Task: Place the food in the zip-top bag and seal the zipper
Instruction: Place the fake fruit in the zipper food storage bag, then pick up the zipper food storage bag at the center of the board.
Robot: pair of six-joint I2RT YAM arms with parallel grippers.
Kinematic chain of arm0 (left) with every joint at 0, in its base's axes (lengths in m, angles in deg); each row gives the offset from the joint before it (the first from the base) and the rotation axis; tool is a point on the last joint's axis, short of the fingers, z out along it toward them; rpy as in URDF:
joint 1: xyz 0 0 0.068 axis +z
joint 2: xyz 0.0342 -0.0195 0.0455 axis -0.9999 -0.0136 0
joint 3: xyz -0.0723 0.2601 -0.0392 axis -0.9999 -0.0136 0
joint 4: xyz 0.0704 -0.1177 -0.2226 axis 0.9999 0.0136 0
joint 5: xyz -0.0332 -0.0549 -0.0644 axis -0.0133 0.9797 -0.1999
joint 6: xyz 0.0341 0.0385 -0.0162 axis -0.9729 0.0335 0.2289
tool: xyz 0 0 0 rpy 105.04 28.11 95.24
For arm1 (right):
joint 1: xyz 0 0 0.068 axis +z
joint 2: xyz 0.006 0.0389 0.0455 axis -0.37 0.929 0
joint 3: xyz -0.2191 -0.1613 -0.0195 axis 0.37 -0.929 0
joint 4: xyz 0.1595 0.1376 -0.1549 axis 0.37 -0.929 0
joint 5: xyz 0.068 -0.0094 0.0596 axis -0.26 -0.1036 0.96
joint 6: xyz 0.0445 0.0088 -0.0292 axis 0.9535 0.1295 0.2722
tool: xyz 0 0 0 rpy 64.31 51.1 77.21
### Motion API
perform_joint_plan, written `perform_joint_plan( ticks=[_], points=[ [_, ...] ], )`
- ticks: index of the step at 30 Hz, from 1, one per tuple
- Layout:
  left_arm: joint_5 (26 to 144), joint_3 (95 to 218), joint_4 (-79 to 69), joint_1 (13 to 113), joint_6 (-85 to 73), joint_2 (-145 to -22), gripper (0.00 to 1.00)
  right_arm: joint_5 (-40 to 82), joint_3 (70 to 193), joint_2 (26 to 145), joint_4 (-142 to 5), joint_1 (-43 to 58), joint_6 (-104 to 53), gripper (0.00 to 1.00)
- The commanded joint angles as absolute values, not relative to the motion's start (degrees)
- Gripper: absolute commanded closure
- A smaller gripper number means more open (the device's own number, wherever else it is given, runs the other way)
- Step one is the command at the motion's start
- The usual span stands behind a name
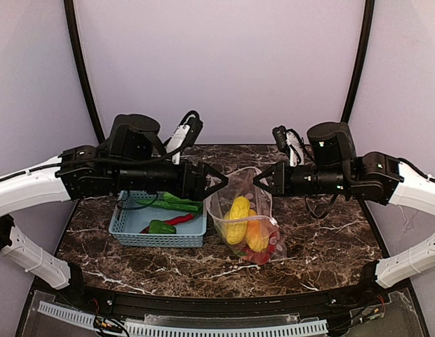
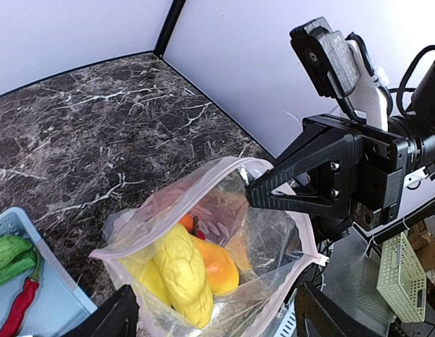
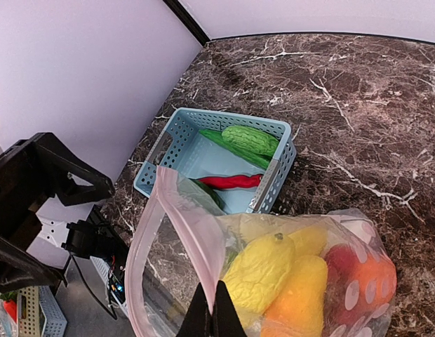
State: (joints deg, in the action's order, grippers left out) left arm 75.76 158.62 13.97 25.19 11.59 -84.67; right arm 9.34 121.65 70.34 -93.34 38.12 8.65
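Clear zip-top bag (image 1: 235, 188) is hanging pinched in the right gripper (image 3: 214, 310) (corn (image 1: 238, 219) inside); the left gripper (image 1: 219, 181) is gaping wide.

dark marble table (image 1: 323, 246) with blue basket (image 1: 158, 241) and zip-top bag (image 1: 238, 189)

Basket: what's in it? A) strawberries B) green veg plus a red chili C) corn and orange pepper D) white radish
B: the basket holds a bumpy green cucumber, a red chili and another green piece; the corn sits in the bag.
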Motion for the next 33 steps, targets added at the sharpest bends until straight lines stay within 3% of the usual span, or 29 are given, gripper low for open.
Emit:
perform_joint_plan(
  ticks=[1,8,14,20,26,30,33],
  points=[
    [72.0,158.4,27.0,25.0,18.3,-82.5,0.22,8.8,122.3,70.0,-90.6,37.6,8.2,1.00],
    [74.1,148.9,19.2,25.0,24.8,-79.9,0.17,8.8,121.5,69.5,-90.4,37.5,8.6,1.00],
    [78.0,148.5,13.7,24.9,26.1,-82.5,0.23,9.0,120.9,69.0,-90.4,37.6,9.0,1.00],
    [78.8,148.0,11.2,25.0,26.5,-83.9,0.36,8.7,119.9,68.2,-90.5,37.5,9.3,1.00],
    [80.6,149.2,10.1,25.1,26.8,-85.9,0.64,8.5,120.1,69.3,-90.5,37.6,9.1,1.00],
    [83.1,156.4,9.5,26.6,25.1,-88.4,0.93,8.2,124.3,71.0,-92.4,37.4,6.4,1.00],
    [85.4,165.1,11.3,27.7,21.1,-92.4,0.99,6.4,129.6,72.3,-95.5,37.4,3.3,1.00]
  ],
)
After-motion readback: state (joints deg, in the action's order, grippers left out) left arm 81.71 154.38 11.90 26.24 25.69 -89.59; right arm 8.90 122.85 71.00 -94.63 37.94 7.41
